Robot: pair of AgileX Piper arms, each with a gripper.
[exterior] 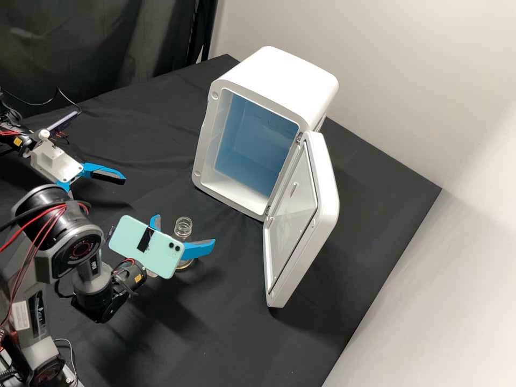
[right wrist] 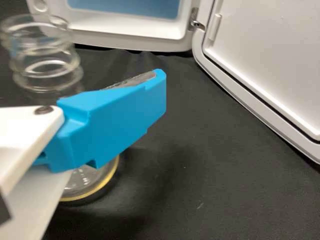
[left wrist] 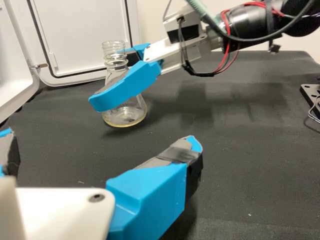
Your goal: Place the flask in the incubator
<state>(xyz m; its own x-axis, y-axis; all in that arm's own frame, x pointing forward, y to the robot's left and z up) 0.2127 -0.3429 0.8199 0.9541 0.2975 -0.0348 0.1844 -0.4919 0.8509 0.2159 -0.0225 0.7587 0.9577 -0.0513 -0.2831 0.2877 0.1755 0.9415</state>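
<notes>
Standing upright on the bench (exterior: 161, 134), the flask (exterior: 184, 228) is sitting at about 7 o'clock from the incubator (exterior: 285, 75), whose door (exterior: 322, 183) is hanging open toward 5 o'clock. The right gripper (exterior: 187, 235) is straddling it with jaws spread, one on each side around the neck and shoulder; whether they are touching the glass cannot be told. The left gripper (exterior: 92, 180) is hovering at 10 o'clock from the flask, well apart, with jaws open and holding nothing. The flask is looking like thin clear glass with only a trace of residue at the bottom, so it is likely light, rigid, slick and breakable. A gentle squeeze just under the threaded neck, where the cone is narrowing, is probably offering the safest hold against slipping.
</notes>
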